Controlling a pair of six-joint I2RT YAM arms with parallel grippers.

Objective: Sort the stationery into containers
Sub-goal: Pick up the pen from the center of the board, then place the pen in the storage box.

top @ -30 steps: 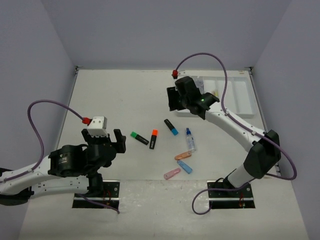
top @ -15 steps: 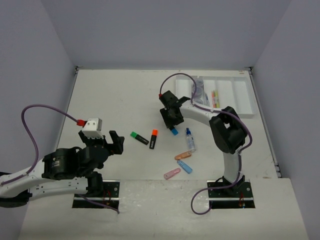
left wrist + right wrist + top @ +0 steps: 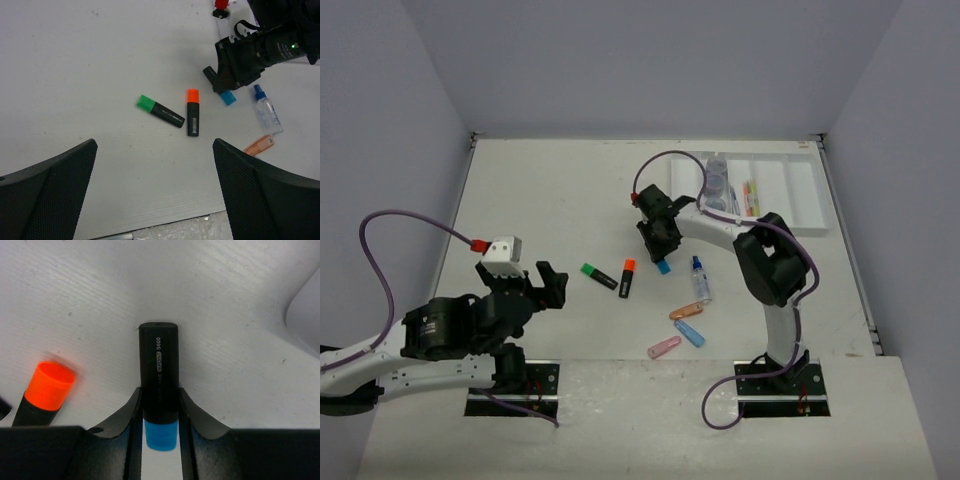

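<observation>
My right gripper (image 3: 658, 243) is down on the table and shut on the black highlighter with the blue cap (image 3: 664, 265). In the right wrist view both fingers press its body (image 3: 158, 365), with the blue cap between them. The green-capped highlighter (image 3: 599, 276) and the orange-capped highlighter (image 3: 627, 278) lie just to its left. The blue-capped bottle (image 3: 700, 280) and the orange (image 3: 685, 312), blue (image 3: 689, 334) and pink (image 3: 664, 347) capsules lie nearer. The white tray (image 3: 795, 195) at the back right holds grey-blue jars (image 3: 718, 180) and pens (image 3: 750, 195). My left gripper (image 3: 545, 285) is open and empty.
The left wrist view shows the green highlighter (image 3: 161, 111), the orange one (image 3: 193, 112), the bottle (image 3: 266, 110) and my right gripper (image 3: 240, 65) ahead of my open fingers. Grey walls close in the table at the back and sides.
My right arm has swung from beside the tray down to the blue-capped highlighter and closed round it. My left arm has shifted only slightly.
</observation>
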